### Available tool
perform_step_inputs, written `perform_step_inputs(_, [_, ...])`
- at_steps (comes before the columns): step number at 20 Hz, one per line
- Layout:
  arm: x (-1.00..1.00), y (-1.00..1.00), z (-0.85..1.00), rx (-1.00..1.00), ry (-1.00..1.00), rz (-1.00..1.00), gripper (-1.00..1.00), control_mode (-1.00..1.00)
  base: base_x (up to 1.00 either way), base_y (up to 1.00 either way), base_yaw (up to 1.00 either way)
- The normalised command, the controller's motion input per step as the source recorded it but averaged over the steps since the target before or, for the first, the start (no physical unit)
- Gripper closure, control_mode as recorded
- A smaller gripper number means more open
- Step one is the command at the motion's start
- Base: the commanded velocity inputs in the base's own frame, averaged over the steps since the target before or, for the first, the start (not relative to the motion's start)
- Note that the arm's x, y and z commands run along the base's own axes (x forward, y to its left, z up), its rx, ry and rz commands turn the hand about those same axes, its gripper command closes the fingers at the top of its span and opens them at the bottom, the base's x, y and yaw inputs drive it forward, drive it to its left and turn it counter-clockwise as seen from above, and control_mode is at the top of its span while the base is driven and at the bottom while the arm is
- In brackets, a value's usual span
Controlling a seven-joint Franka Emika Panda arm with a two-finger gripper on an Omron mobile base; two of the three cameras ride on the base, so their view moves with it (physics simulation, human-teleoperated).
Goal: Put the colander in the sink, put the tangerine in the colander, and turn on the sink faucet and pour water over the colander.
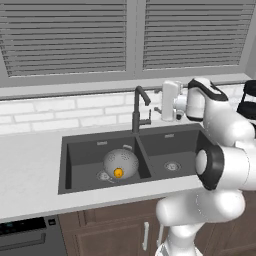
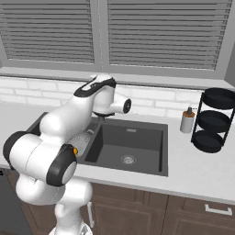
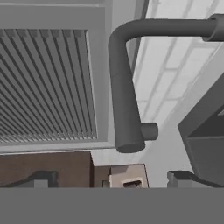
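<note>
The silver colander (image 1: 121,161) sits in the left basin of the dark double sink (image 1: 172,146), with the orange tangerine (image 1: 118,173) inside it. The tall dark faucet (image 1: 136,111) stands behind the divider, and no water shows at its spout. My gripper (image 1: 158,108) hovers just right of the faucet, at spout height, and points toward it. In the hand view the curved spout (image 3: 122,92) is close in front, and the gripper (image 3: 111,178) is open and holds nothing. In the right base view my arm hides most of the colander (image 2: 83,139); the tangerine (image 2: 75,150) peeks out.
A white soap dispenser (image 2: 187,120) and a black three-tier rack (image 2: 215,120) stand on the counter right of the sink (image 2: 133,142). White brick backsplash and slatted window blinds rise behind the faucet. Cabinet doors run below the counter.
</note>
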Motion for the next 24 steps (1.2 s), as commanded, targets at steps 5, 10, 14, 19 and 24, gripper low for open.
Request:
perform_step_inputs(5, [0.04, 0.17, 0.00, 0.00, -0.03, 0.13, -1.00, -1.00, 0.00, 0.00, 0.00])
perform_step_inputs(10, [0.00, 0.26, 0.00, 0.00, -0.12, 0.05, -1.00, -1.00, 0.00, 0.00, 0.00])
perform_step_inputs(14, [0.04, 0.35, 0.00, 0.00, -0.13, 0.00, -1.00, -1.00, 0.00, 0.00, 0.00])
perform_step_inputs(19, [0.31, 0.10, -0.09, 0.00, -0.02, 0.00, -1.00, -1.00, 0.00, 0.00, 0.00])
perform_step_inputs(24, [0.03, -0.16, -0.31, 0.00, 0.00, 0.00, -1.00, -1.00, 0.00, 0.00, 0.00])
